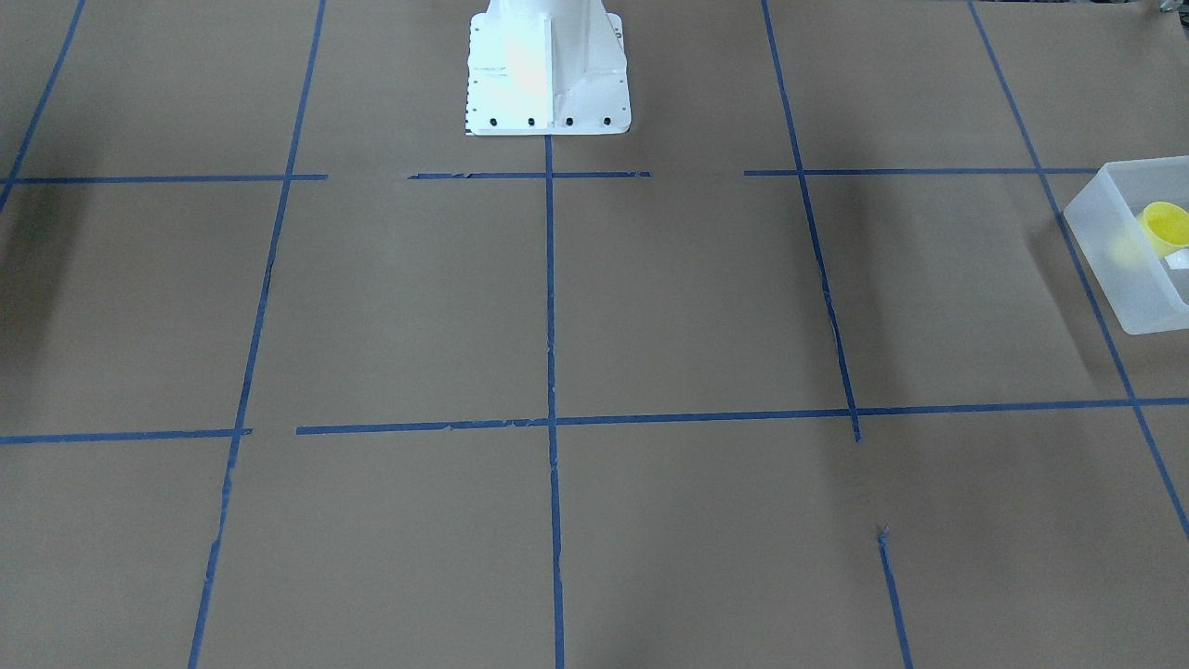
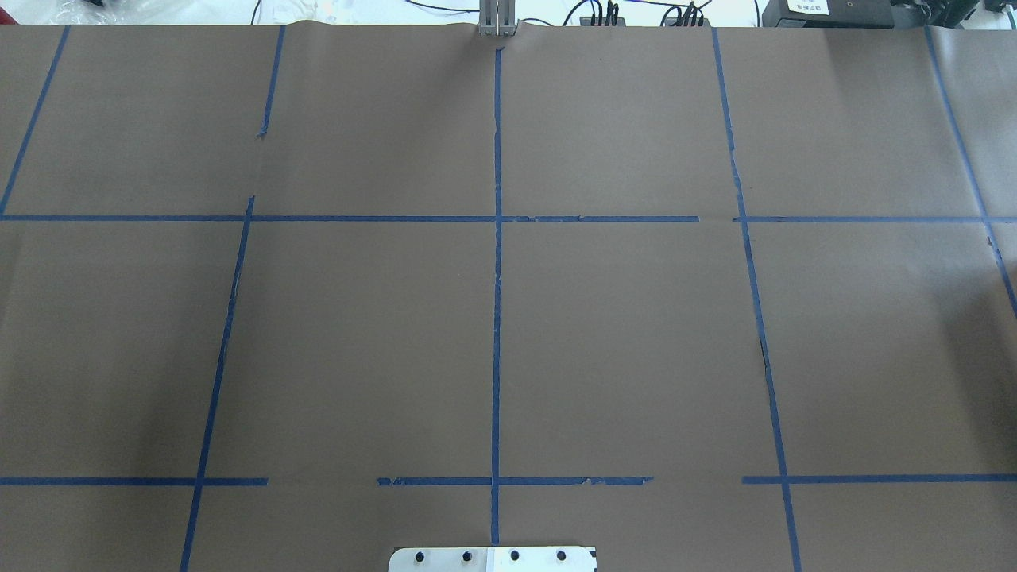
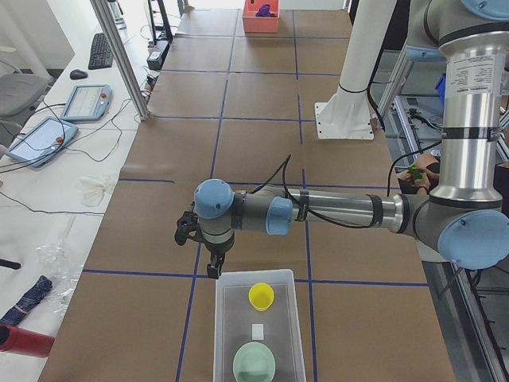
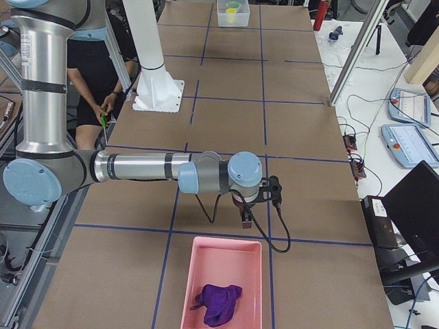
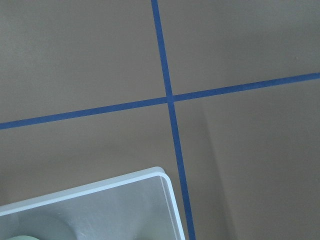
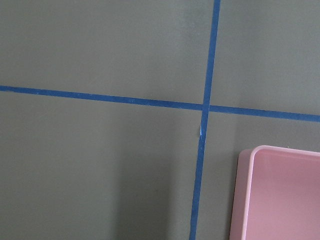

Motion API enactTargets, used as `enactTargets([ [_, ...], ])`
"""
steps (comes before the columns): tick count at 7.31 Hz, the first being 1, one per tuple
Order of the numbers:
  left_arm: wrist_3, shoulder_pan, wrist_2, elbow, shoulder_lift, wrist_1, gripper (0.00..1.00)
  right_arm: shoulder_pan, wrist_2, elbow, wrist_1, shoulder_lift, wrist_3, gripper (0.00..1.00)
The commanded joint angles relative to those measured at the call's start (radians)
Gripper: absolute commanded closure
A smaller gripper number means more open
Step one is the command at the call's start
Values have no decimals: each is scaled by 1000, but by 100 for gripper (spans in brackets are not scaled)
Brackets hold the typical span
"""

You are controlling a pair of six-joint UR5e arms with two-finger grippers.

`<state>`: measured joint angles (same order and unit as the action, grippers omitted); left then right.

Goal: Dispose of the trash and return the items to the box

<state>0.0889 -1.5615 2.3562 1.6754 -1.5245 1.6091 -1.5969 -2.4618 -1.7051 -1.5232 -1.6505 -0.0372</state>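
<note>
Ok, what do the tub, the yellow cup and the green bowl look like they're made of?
Yellow cup: seemingly smooth plastic, uniform bright colour. Tub: likely frosted translucent plastic; the cup's yellow glows dimly through its wall. Green bowl: probably matte plastic, pale and even, no visible shine.

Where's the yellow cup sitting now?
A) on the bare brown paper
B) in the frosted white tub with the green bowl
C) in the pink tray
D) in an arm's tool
B: the exterior left view shows the yellow cup inside the frosted tub, apart from the green bowl.
</note>
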Motion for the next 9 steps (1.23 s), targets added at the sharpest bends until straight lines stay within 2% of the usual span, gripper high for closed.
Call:
enactTargets([
  [1, 0, 0, 0, 1, 0, 0, 0, 0, 0, -1, 0, -3, -1, 0],
  [9, -12, -2, 2, -5, -3, -2, 0, 0, -2, -4, 0, 0, 0, 0],
])
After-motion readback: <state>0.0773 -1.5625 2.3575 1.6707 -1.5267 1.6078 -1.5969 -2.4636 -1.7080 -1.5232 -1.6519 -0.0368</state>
